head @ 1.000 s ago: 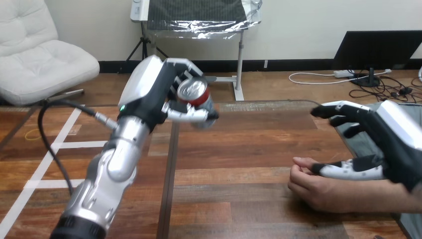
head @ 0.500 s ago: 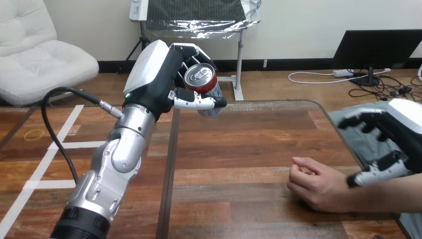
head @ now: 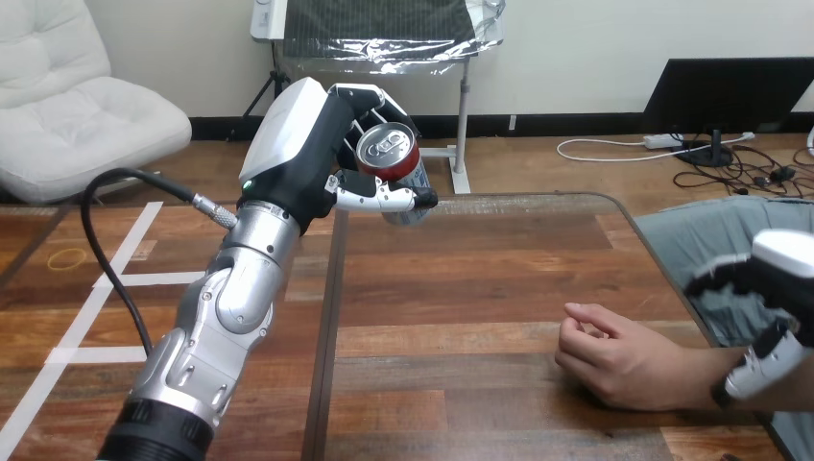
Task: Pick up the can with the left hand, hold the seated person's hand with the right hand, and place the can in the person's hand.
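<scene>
My left hand (head: 312,158) is raised above the far left part of the wooden table (head: 480,288), its fingers and thumb curled round a red can (head: 392,161) that tilts with its silver top toward me. The person's hand (head: 619,360) rests on the table at the near right, fingers loosely curled, holding nothing. My right hand (head: 779,293) is at the view's right edge, over the person's wrist. Its fingers stand apart from the thumb and are not closed round the wrist.
The table's right edge runs close past the person's forearm, and the person's knee (head: 710,230) shows just beyond it. A dark seam (head: 324,365) runs down the tabletop under my left arm.
My right hand has slid right and down, from over the person's hand to their wrist at the view's edge. My left hand lifted the can slightly, then held still. The person's hand has not moved.
</scene>
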Motion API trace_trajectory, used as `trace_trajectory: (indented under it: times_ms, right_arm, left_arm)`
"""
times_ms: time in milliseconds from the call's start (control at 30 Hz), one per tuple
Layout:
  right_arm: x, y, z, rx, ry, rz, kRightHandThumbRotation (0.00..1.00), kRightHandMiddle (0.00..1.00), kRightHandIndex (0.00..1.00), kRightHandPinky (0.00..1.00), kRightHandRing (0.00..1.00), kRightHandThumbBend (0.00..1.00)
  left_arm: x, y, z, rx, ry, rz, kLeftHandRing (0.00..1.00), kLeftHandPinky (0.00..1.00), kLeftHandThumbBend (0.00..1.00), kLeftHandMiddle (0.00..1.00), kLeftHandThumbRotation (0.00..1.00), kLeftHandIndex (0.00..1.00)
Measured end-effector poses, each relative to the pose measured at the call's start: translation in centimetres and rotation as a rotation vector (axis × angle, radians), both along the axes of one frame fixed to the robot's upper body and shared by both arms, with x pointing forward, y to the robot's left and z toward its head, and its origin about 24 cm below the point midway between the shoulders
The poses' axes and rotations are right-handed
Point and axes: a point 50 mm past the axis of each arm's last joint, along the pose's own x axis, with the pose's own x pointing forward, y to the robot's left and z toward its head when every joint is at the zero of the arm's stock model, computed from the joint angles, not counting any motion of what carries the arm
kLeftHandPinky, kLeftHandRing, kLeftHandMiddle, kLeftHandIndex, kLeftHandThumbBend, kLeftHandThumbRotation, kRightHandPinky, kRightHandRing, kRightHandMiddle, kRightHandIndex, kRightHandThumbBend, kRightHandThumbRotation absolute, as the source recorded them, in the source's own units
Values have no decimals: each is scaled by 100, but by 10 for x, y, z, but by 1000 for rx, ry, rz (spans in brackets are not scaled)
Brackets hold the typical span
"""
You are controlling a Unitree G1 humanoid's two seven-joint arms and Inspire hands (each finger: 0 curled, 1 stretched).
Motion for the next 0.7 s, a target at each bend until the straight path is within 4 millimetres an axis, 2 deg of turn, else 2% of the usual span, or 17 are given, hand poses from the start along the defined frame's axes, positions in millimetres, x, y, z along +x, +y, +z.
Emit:
trace_trajectory:
  times_ms: [700]
  right_arm:
    - [13,-9,-20,-153,229,18,4,89,86,85,89,84]
  left_arm:
    - [0,0,-1,6,9,-6,39,33,60,46,0,51]
